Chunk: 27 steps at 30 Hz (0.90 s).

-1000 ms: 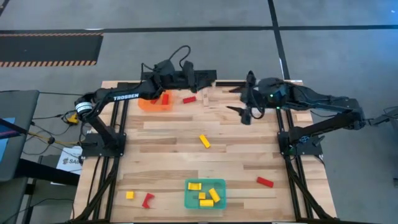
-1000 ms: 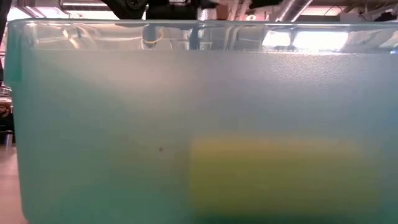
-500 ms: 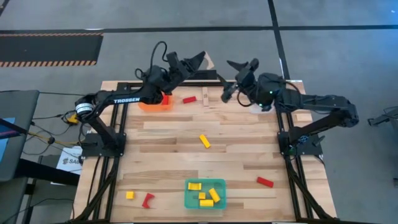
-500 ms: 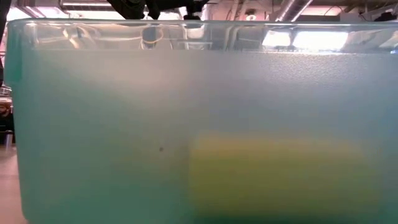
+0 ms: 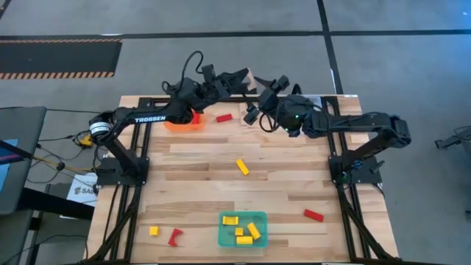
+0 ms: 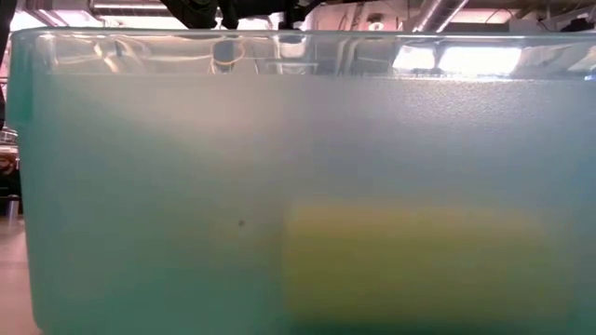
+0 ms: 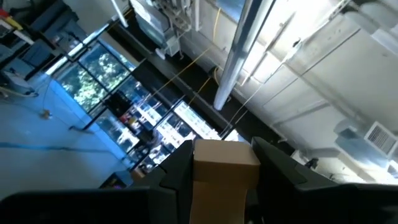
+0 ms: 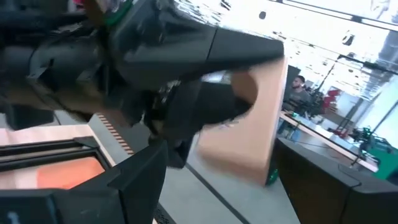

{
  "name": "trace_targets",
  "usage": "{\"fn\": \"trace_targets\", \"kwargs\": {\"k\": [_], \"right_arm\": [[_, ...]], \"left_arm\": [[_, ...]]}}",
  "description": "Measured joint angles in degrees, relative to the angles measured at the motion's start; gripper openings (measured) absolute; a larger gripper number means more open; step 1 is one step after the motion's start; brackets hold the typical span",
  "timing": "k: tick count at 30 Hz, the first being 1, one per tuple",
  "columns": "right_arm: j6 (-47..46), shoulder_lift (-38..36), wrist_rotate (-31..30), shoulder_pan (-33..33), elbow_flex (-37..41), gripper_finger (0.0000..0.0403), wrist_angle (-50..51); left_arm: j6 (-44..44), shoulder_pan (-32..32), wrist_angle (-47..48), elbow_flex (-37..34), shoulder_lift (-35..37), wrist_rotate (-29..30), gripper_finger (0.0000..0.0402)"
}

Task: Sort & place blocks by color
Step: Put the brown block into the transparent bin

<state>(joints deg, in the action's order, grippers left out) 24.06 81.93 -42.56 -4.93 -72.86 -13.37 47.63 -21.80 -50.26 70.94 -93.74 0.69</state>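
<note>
Matt pale wood block [image 7: 225, 169]; frosted teal plastic tray [image 6: 140, 186]; planked wooden table [image 5: 206, 177]

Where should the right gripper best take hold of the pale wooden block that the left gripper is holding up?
Probably at the free end of the wooden block, across its flat faces, coming from the side opposite the left gripper, whose fingers cover the other end. The open right gripper faces it.

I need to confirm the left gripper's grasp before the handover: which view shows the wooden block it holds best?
Left wrist view: the wooden block sits squarely between the left gripper's fingers. Right wrist view shows its pale side, partly behind that gripper. High view shows only a corner. Low view shows none.
</note>
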Motion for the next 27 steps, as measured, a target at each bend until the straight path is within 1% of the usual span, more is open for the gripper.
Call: {"fn": "trace_targets", "kwargs": {"k": [2,6,9,14,19,21,25,27], "right_arm": [[0.1,0.0,-1.1,0.2,0.0,0.0315,0.2],[0.4,-0.1,-1.3,0.5,0.0,0.0314,0.3],[0.4,-0.1,-2.3,0.4,0.0,0.0313,0.4],[0.4,-0.1,-2.6,0.6,0.0,0.0289,0.8],[0.4,-0.1,-2.8,1.0,0.0,0.0241,1.4],[0.4,-0.1,-3.1,1.2,0.0,0.0212,1.6],[0.8,-0.2,-3.9,1.4,0.0,0.0147,1.7],[1.7,-0.6,-3.9,1.5,0.0,0.0121,2.2]], "left_arm": [[-0.5,0.0,0.6,0.0,0.0,-0.7,0.0103],[-0.6,0.0,3.2,0.0,0.0,-0.9,0.0103],[-0.8,0.2,3.2,0.0,0.0,-0.7,0.0103],[-1.1,0.2,3.3,0.0,0.0,-0.6,0.0103],[-1.1,0.2,3.2,0.0,0.0,-1.0,0.0103],[-1.1,0.2,3.3,0.0,0.0,-1.9,0.0103],[-0.8,0.1,3.9,0.0,0.0,-2.0,0.0103],[-0.4,0.1,4.5,0.0,0.0,-2.0,0.0104]]}}
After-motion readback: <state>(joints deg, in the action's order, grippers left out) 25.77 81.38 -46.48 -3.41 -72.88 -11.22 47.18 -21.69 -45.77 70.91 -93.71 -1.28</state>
